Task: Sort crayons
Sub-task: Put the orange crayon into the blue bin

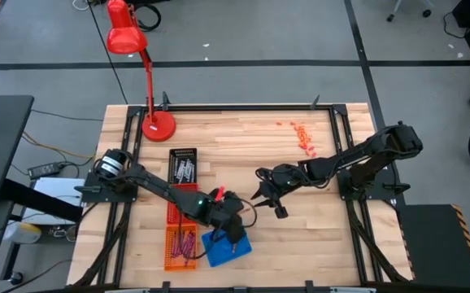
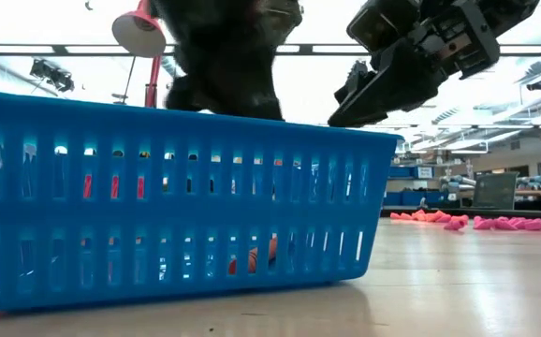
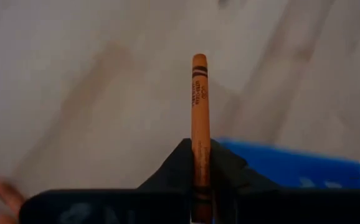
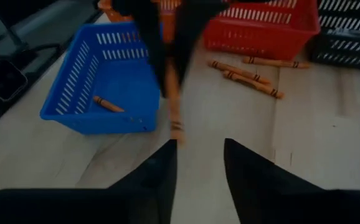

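My left gripper (image 1: 233,228) hangs beside the blue basket (image 1: 225,248) and is shut on a brown-orange crayon (image 3: 198,106). The right wrist view shows that crayon (image 4: 175,109) pointing down, just outside the blue basket's (image 4: 99,81) rim. One brown-orange crayon (image 4: 108,104) lies on that basket's floor. Three more brown-orange crayons (image 4: 248,73) lie flat on the table near the red basket (image 4: 261,28). My right gripper (image 1: 269,202) is open and empty, right of the left gripper; its fingers (image 4: 167,168) show in its wrist view. My left gripper pinches the crayon near one end (image 3: 198,163) between its two fingers. The crayon lies along the fingers and most of it sticks out past their tips. The fingers come from above, pointing down. The crayon hangs clear, its free end (image 4: 177,129) above the table.
Black (image 1: 183,167), red (image 1: 178,207) and orange (image 1: 180,248) baskets stand in a row left of the blue one. A red desk lamp (image 1: 158,124) stands at the far left. Small pink and orange bits (image 1: 302,135) lie at the far right. Bare wood lies between.
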Motion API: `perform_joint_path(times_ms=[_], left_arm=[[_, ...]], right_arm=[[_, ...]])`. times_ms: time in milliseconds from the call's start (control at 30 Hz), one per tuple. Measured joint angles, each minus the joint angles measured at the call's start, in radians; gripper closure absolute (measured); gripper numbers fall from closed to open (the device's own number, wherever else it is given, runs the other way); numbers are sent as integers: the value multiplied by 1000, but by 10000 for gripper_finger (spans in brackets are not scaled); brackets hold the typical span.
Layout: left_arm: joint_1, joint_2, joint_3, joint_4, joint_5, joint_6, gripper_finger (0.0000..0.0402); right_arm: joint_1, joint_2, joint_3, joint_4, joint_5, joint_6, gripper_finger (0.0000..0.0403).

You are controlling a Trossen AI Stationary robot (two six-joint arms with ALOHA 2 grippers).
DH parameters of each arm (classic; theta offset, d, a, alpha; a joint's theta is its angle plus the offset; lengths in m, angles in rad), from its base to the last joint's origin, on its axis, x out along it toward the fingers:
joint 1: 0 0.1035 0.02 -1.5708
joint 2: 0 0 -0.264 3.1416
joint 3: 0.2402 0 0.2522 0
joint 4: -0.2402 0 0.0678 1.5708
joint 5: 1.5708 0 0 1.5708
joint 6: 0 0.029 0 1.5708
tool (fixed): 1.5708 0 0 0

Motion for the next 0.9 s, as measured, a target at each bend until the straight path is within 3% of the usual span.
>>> perform_joint_path(times_ms=[167,467,900], left_arm=[[-57,-8,0,-23,50,-147,355],[-164,-26,6,11,62,-453,363],[-197,53,5,44,68,-551,317]], right_arm=[[-3,-54,0,-35,49,-1,240],[-4,-106,0,-50,234,-65,236],[-3,-96,0,-34,237,-55,236]])
